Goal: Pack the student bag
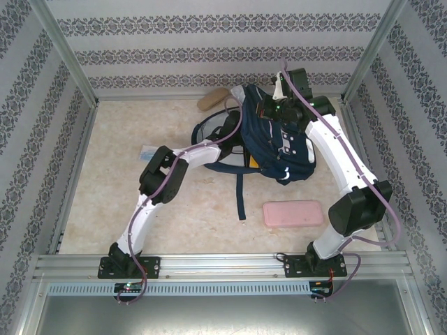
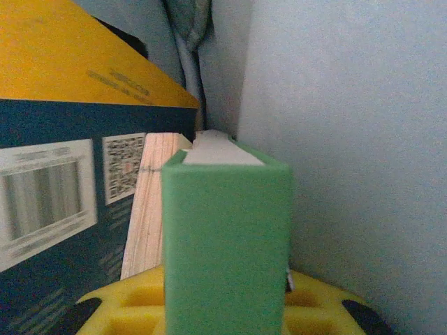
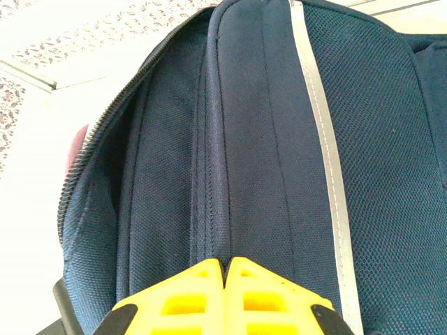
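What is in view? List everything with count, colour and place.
student bag: one, navy, grey stripe, far centre of table
pink case: one, pink, flat, near right
tan object: one, beige, behind bag
pale packet: one, light blue, left of bag
green block: one, green, inside bag
book: one, yellow and navy, left of block
wooden piece: one, pale wood, between book and block
left gripper: one, yellow fingers, shut on green block
right gripper: one, yellow fingers, shut on bag's seam

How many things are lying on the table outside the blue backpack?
3: a pink case on the backpack's near side, a tan pouch at the far edge, a pale blue packet on its left by the left arm. Others may hide under the backpack.
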`<state>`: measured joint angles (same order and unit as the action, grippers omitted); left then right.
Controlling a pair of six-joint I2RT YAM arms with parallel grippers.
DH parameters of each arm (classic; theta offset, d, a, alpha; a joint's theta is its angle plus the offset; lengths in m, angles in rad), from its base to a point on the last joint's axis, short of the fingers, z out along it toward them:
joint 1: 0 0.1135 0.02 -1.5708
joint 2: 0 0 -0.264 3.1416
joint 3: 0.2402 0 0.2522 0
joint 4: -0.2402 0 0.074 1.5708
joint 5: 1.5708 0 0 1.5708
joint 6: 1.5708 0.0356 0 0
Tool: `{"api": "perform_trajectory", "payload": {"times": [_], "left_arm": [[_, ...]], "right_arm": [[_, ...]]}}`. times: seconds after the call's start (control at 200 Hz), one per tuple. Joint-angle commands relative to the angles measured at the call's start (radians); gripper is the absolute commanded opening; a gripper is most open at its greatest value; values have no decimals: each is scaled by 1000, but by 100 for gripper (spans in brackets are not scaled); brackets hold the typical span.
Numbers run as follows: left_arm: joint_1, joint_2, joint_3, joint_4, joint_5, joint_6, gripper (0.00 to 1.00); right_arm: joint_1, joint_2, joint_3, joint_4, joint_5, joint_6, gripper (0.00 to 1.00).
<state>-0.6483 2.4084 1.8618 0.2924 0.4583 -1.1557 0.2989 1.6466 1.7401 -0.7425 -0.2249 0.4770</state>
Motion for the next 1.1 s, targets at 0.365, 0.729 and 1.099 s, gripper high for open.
{"api": "perform_trajectory", "payload": {"times": [0.365,0.729,1.099], "left_arm": [[39,-203,-119,-217,-71,205,62],[56,-547,-427,-464,-232,501,66],[18,-890,-756,-549,-333,783,59]], "right_arm": [[-17,-18,-8,100,34,4,0],[-29,52,-84,117,84,-15,0],[-61,164,-120,142,78,-13,0]]}}
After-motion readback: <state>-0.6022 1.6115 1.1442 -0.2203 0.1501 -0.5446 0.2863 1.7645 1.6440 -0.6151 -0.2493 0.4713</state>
